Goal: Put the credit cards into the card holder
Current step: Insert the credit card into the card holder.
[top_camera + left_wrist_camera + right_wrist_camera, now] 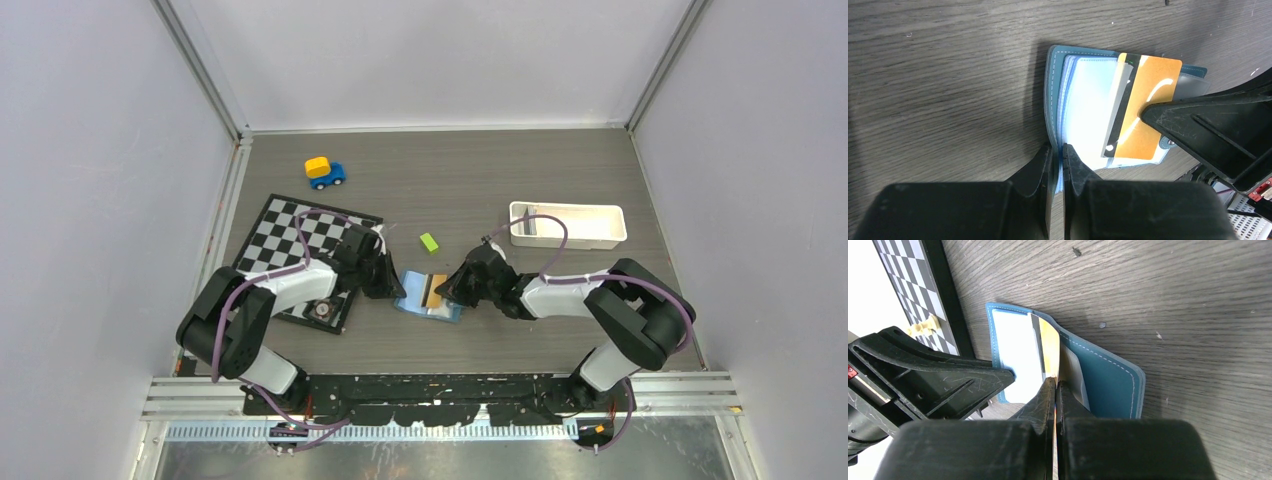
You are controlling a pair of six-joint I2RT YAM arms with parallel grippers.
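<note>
The teal-blue card holder point(412, 303) lies open on the table between both arms, its light blue inner sleeves point(1088, 100) facing up. My left gripper point(1058, 150) is shut on the near edge of the card holder's left flap and sleeves. A tan-gold credit card point(1150, 100) with a dark stripe lies slanted over the sleeves; whether it sits inside a slot I cannot tell. My right gripper point(1055, 383) is shut on that credit card point(1049, 347), with the card holder's teal cover point(1108, 385) just beside it. From above, the left gripper point(393, 287) and right gripper point(450, 290) flank the holder.
A checkerboard mat point(300, 235) lies left of the holder, with a small piece point(322, 310) on its near edge. A lime-green block point(429, 242) sits just behind the holder. A white tray point(566, 223) is at the back right, a blue-yellow toy car point(324, 172) at the back left.
</note>
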